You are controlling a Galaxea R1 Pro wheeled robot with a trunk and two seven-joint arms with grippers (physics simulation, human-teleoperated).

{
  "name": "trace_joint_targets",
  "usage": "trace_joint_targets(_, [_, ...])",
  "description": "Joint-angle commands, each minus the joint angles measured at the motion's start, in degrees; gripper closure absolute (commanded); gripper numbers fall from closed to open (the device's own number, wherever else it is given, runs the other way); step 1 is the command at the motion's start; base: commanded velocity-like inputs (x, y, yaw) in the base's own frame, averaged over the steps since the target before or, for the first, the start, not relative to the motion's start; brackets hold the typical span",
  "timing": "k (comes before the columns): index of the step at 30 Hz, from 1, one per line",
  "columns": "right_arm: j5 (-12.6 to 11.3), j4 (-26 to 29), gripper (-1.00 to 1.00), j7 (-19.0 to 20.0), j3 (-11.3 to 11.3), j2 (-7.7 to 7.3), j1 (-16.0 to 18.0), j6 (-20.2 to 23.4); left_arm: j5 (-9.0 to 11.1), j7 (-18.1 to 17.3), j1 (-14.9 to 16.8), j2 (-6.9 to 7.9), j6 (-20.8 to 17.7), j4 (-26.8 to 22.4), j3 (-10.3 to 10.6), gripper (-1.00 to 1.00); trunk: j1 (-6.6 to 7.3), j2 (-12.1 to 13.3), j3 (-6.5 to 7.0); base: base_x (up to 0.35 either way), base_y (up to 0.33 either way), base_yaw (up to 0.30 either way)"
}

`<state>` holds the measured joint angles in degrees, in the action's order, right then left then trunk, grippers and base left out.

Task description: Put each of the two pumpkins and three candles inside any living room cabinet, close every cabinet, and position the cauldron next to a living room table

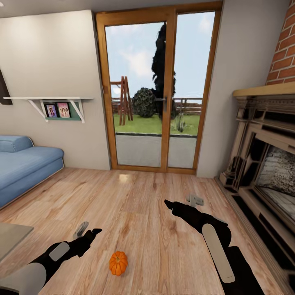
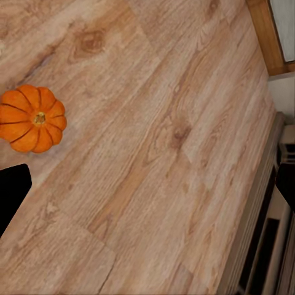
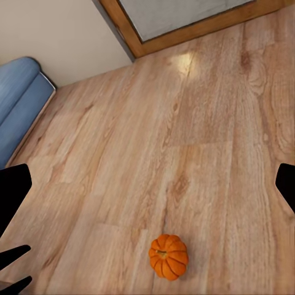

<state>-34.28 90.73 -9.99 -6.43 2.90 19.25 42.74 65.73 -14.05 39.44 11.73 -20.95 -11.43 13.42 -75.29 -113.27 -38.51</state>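
Step in hand looks like the approach to the first pickup: one pumpkin (image 1: 118, 262) sits upright on the wood floor (image 1: 139, 205), between the two arms and low in the head view, touching nothing. Left gripper (image 1: 87, 232) hangs just beside it, on the sofa side, fingers spread and empty; right gripper (image 1: 192, 201) is farther off toward the fireplace, also parted, holding nothing (both wrist views show only dark fingertip edges at the frame sides, with bare floor between). Next move, as I judge it: bring the left gripper over the pumpkin, drop until the fingers straddle the ribbed sides, then close; it's round and may roll if nudged from one side. No cabinet, candle or cauldron visible here, so carrying comes after. Room: blue sofa (image 1: 24, 164) at left, wall shelf (image 1: 53, 102) with photos, glazed wooden patio door (image 1: 162, 94) ahead, brick-topped fireplace (image 1: 266, 164) at right. Floor is flat plank.
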Motion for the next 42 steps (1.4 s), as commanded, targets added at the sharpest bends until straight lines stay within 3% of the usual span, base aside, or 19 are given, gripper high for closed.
trace_joint_targets(1, [-0.61, 0.06, -1.00, -0.56, -0.01, 0.01, 0.04, 0.16, 0.55, -0.11, 0.04, 0.05, -0.13, 0.01, 0.46, -1.00, -0.22, -0.45, -0.25, 0.000, 0.000, 0.000])
trace_joint_targets(29, [-0.70, 0.06, -1.00, -0.36, 0.08, 0.09, 0.01, 0.06, 0.36, -0.11, 0.04, 0.05, 0.02, -0.08, 0.48, -1.00, -6.37, -11.68, -5.27, 0.000, 0.000, 0.000])
trace_joint_targets(32, [-1.21, 0.11, -1.00, 1.81, 0.05, 0.11, 0.00, 0.02, 0.36, -0.11, 0.03, 0.05, 0.03, -0.08, 0.52, -1.00, -7.03, -12.88, -5.81, 0.000, 0.000, 0.000])
trace_joint_targets(35, [-4.66, 0.12, -1.00, 5.99, 0.12, 0.03, 0.00, 0.16, 0.36, -0.14, 0.04, 0.05, -0.02, -0.08, 0.49, -1.00, -7.69, -14.08, -6.35, 0.000, 0.000, 0.000])
trace_joint_targets(38, [-10.25, 0.10, -1.00, 8.46, 0.42, -0.20, 0.00, 0.75, 0.33, -0.12, 0.04, 0.05, 0.05, -0.08, 0.50, -1.00, -8.35, -15.29, -6.89, 0.000, 0.000, 0.000])
trace_joint_targets(42, [-13.47, 0.07, -1.00, 9.19, 0.59, -0.51, 0.02, 1.21, 0.35, -0.17, 0.05, 0.05, 0.05, -0.08, 0.49, -1.00, -9.22, -16.89, -7.61, 0.000, 0.000, 0.000])
